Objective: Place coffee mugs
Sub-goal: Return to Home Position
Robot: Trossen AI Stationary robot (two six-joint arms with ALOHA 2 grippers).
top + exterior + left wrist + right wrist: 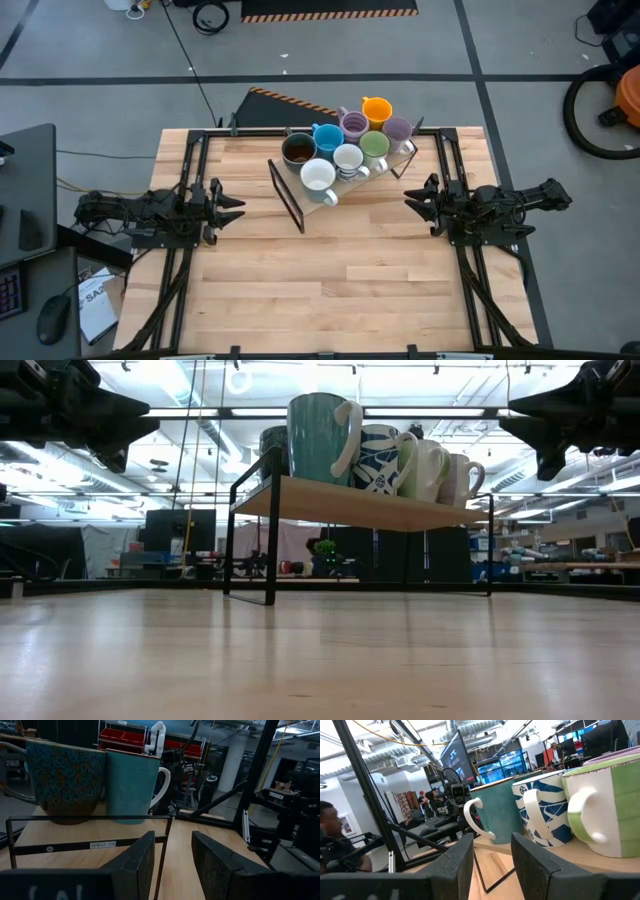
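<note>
Glossy glazed coffee mugs (pixel 347 158) crowd a shelf (pixel 380 508) of smooth pale wood on matt black metal legs, standing on the satin-finished wooden table (pixel 350 290).

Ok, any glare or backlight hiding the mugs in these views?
Low view: bright ceiling lights behind the mugs, yet they read fine; the table shows sheen. High view: even light, soft shadows. Left wrist view: fingers in shadow.

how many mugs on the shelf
8, all on the shelf: orange mug rearmost, purple mug and lavender mug beside it, then green mug, blue mug, patterned mug, brown mug, white mug frontmost.
</note>
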